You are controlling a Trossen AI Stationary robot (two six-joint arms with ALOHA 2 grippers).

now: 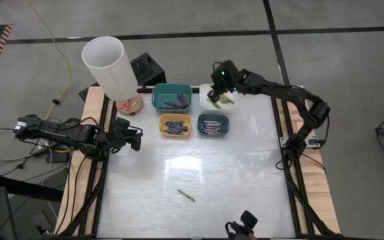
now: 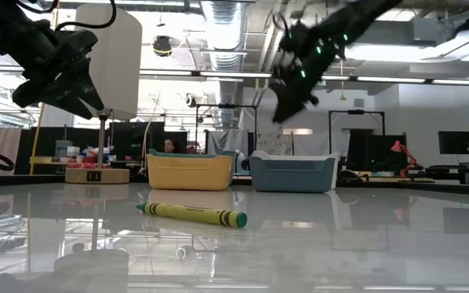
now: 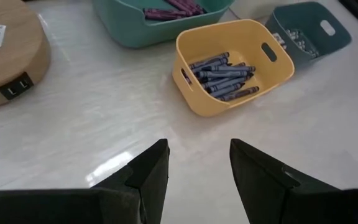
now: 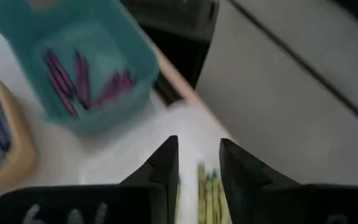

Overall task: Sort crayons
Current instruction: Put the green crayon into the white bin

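Nearest you, one yellow-green crayon lies alone on the white table, well short of the yellow bin, which serves as your landmark. It looks like the last stray, so plan it as the following pickup.

Your left gripper waits to the left of the yellow bin, fingers parted and empty, with the blue crayons in that bin straight ahead of it. The lamp stands beyond and left of the yellow bin.

The grey-blue bin sits just right of the yellow bin and holds grey crayons. The teal bin, with purple crayons, sits just behind it.

Your right gripper hangs over the white tray, beyond and to the right of the yellow bin. Its fingers stand apart with nothing between them, and yellow-green crayons lie in the tray directly below.

This reads as a drop into the white tray. To finish it cleanly, keep the fingers clear of the tray rim, as they are now, while swinging away, so you don't drag the tray or flick a crayon out. Then bring whichever arm reaches more easily to the stray crayon, fingers across its length.
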